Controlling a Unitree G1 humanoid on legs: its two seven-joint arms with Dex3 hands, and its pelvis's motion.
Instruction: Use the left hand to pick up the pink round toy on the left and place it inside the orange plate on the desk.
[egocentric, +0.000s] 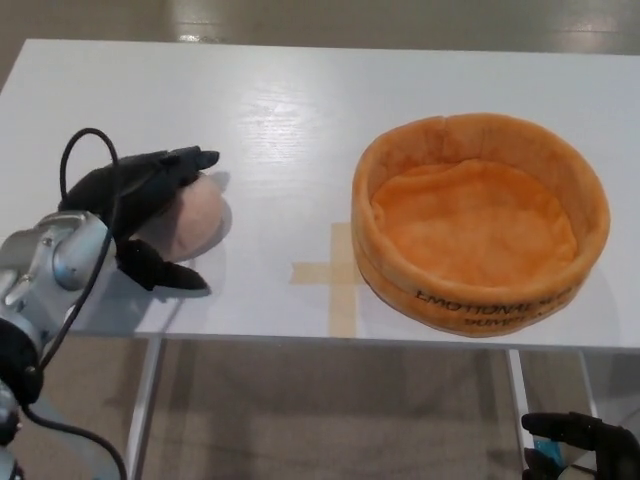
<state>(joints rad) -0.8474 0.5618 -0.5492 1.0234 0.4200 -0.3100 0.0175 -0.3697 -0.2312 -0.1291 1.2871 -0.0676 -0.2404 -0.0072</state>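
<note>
The white desk (300, 110) stands over a pale floor (330, 410), with a tape cross (335, 272) near its front edge. At nine o'clock, the left hand (140, 215) cups the pink round toy (190, 220), fingers over its top and thumb below, seemingly gripping. The orange plate (480, 225) sits at three o'clock. The right hand (585, 445) hangs below the desk, fingers unclear.

A white table (300, 110) with a faint wood grain carries everything, its near edge running across the lower part of the view. A cross of tan tape (335, 272) is stuck flat on its top near that edge, and just right of the cross sits a soft orange plate (480, 222) with a thick raised rim. A pink round toy (190, 222) rests on the table's left side, well apart from the plate.
</note>
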